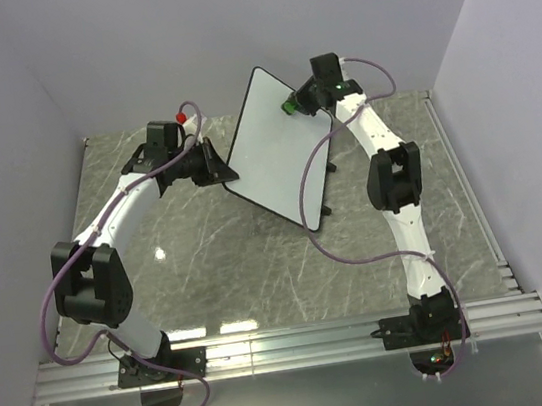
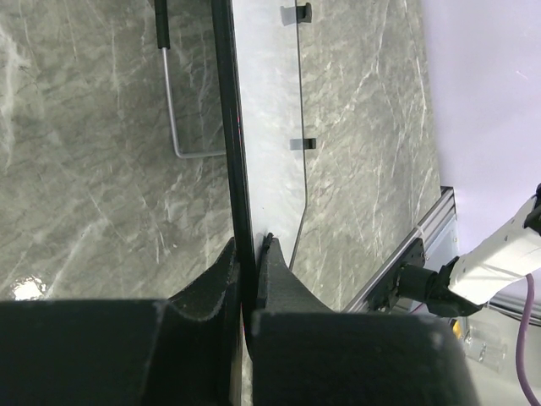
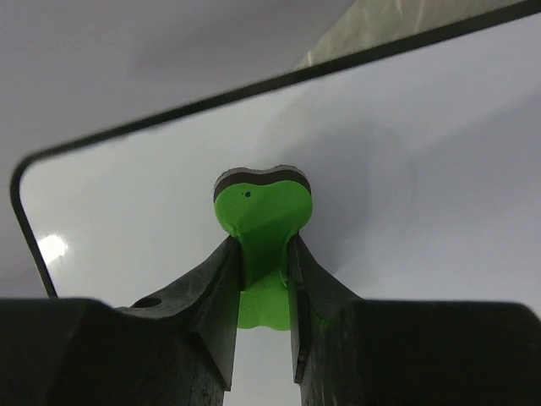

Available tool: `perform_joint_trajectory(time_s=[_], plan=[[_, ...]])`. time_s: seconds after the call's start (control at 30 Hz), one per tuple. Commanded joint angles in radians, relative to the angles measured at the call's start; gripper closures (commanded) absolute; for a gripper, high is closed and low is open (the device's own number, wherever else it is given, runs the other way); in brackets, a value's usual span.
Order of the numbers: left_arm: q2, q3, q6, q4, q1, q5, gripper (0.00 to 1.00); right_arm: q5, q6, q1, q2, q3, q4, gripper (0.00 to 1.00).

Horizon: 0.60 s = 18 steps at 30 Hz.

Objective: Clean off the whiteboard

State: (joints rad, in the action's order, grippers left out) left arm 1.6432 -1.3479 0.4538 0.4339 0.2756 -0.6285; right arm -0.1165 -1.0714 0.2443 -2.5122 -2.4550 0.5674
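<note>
above the marbled table (image 1: 209, 262), my left tool (image 2: 254, 254) clamps the thin black rim of the glossy whiteboard (image 1: 278, 146); my right tool (image 3: 264, 262) pinches a lobed green eraser (image 3: 262, 207)

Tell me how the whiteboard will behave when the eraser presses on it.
Probably stiff: the whiteboard looks like a thin, flat panel with no sag. It may pivot or tip, since the left gripper pinches only one edge while the green eraser sits near a far corner. Its glossy face likely lets the eraser slide easily.
</note>
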Motion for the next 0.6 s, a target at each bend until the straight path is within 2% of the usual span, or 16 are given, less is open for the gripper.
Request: perform_joint_trajectory(time_s=[0.0,0.1,0.27,0.37,0.4,0.47,0.5,0.57], plan=[[0.020,0.067,-0.211,0.129,0.105,-0.042,1.00,0.115,-0.111,0.029,-0.051,-0.018,-0.081,1.00],[0.020,0.078,-0.210,0.118,0.105,-0.050,1.00,0.166,-0.120,0.030,-0.060,-0.024,-0.101,1.00],[0.033,0.069,-0.208,0.117,0.105,-0.053,1.00,0.152,-0.070,0.029,-0.060,-0.019,-0.087,1.00],[0.046,0.052,-0.208,0.126,0.105,-0.024,1.00,0.135,-0.012,0.027,0.031,0.137,-0.139,1.00],[0.049,0.047,-0.208,0.132,0.105,-0.005,1.00,0.132,0.022,0.026,0.117,0.266,-0.167,1.00],[0.058,0.029,-0.208,0.141,0.105,0.012,1.00,0.136,0.040,0.004,0.285,0.425,-0.258,1.00],[0.061,0.023,-0.208,0.147,0.105,0.027,1.00,0.136,0.041,-0.005,0.346,0.591,-0.291,1.00],[0.073,0.000,-0.208,0.154,0.103,0.042,1.00,0.144,0.039,-0.042,0.459,0.745,-0.333,1.00]])
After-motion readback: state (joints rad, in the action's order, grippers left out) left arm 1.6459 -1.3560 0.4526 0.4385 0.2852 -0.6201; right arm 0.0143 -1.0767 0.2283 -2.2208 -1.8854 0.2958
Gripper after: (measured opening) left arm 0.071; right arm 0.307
